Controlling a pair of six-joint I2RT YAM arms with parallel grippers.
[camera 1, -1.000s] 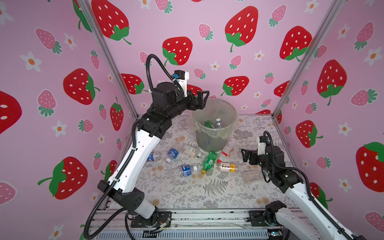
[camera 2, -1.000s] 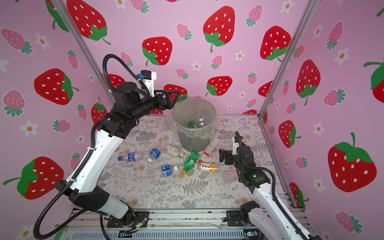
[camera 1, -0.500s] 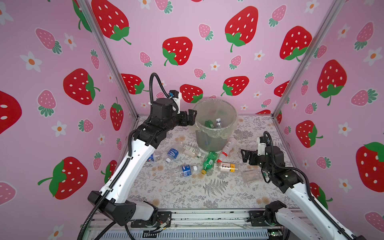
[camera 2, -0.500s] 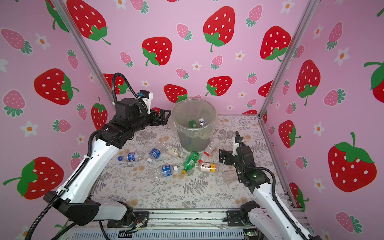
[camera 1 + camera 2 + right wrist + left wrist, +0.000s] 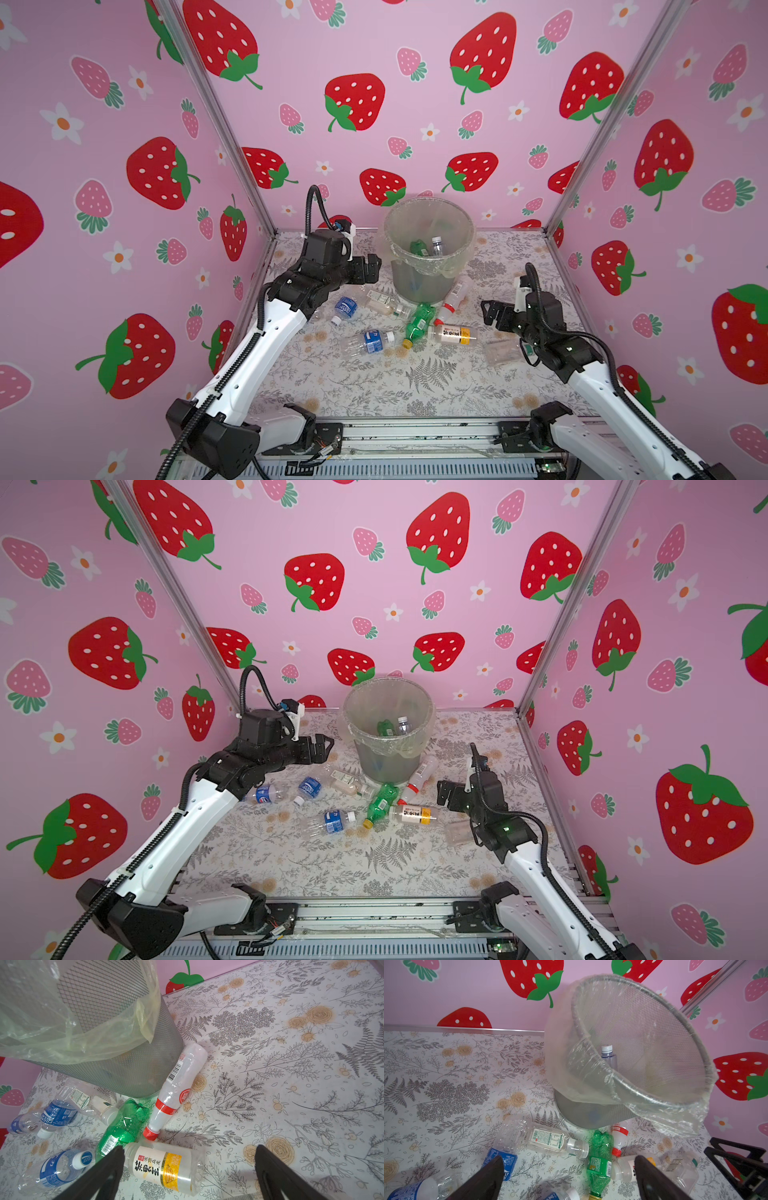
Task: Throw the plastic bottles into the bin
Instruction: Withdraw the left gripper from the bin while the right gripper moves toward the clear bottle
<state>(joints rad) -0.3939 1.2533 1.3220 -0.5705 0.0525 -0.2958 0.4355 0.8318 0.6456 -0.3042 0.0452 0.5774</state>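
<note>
The bin (image 5: 424, 284) stands at the back middle, with a green and a clear bottle inside. Several plastic bottles lie in front of it: a green one (image 5: 417, 324), a whitish one with a yellow label (image 5: 453, 334), a red-labelled one (image 5: 454, 296) and blue-labelled ones (image 5: 368, 340). My left gripper (image 5: 372, 266) hangs open and empty just left of the bin, above a clear white-labelled bottle (image 5: 548, 1140). My right gripper (image 5: 488, 311) is open and empty, well above the table right of the pile; the yellow-labelled bottle (image 5: 162, 1169) lies between its fingers' lines.
A crushed clear bottle (image 5: 500, 351) lies under the right arm's wrist. Pink strawberry walls close in the back and both sides. The bag liner (image 5: 116, 1028) hangs loosely over the bin's rim. A blue-labelled bottle (image 5: 266, 793) lies beside the left forearm.
My left arm has come down from above the bin's rim and drawn back to its left side, gripper still open. The right arm has moved only slightly.
</note>
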